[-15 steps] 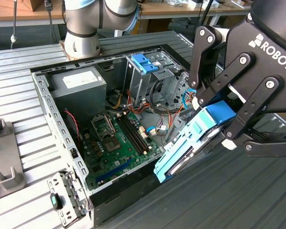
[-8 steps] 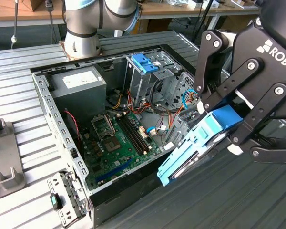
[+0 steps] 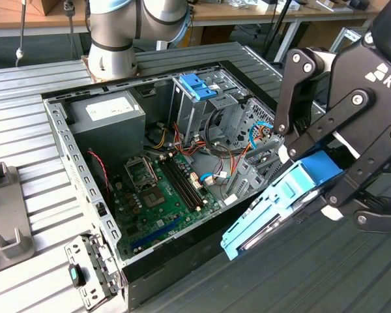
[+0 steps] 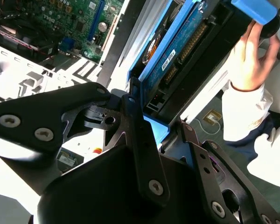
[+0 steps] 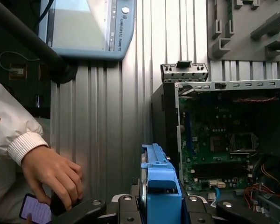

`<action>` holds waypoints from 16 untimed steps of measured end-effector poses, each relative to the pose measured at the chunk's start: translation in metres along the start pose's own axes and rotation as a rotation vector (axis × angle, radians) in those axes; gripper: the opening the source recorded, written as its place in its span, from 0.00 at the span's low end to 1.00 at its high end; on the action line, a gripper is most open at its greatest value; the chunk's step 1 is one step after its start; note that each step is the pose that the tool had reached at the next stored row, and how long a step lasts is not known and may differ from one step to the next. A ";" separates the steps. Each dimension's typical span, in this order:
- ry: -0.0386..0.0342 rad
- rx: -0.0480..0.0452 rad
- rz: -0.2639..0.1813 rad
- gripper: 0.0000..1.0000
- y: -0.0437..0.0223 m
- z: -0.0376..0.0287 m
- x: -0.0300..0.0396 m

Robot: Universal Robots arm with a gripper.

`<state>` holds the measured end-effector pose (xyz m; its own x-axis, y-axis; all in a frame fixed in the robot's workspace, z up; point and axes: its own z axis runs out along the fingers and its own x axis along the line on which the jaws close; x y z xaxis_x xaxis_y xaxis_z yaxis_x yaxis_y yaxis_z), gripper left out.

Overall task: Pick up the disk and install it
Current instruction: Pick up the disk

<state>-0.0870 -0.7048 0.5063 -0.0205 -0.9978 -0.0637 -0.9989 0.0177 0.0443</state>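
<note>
The disk (image 3: pixel 267 212), grey metal in blue rails, is held tilted in the closed fingers of the gripper (image 3: pixel 311 184). It is raised over the ribbed counter (image 3: pixel 26 111), just beside the open computer case (image 3: pixel 72 150) at the exterior view's right. Levelling and alignment with the drive cage (image 3: pixel 202 111), clear of the cables (image 3: pixel 215 147), would be advised. A person's hand (image 5: pixel 53 175) is seen nearby.

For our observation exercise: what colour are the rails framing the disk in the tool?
Bright blue. The rails on the disk show best in the exterior view.
</note>
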 end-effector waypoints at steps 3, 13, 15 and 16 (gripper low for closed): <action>-0.0001 0.0000 0.000 0.37 -0.0011 0.0001 0.0029; -0.0001 0.0000 0.000 0.37 -0.0043 0.0002 0.0126; -0.0002 0.0001 0.000 0.37 -0.0051 0.0002 0.0151; -0.0001 0.0000 0.000 0.37 -0.0054 0.0002 0.0158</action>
<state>-0.0819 -0.7207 0.5049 -0.0206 -0.9977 -0.0639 -0.9989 0.0178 0.0442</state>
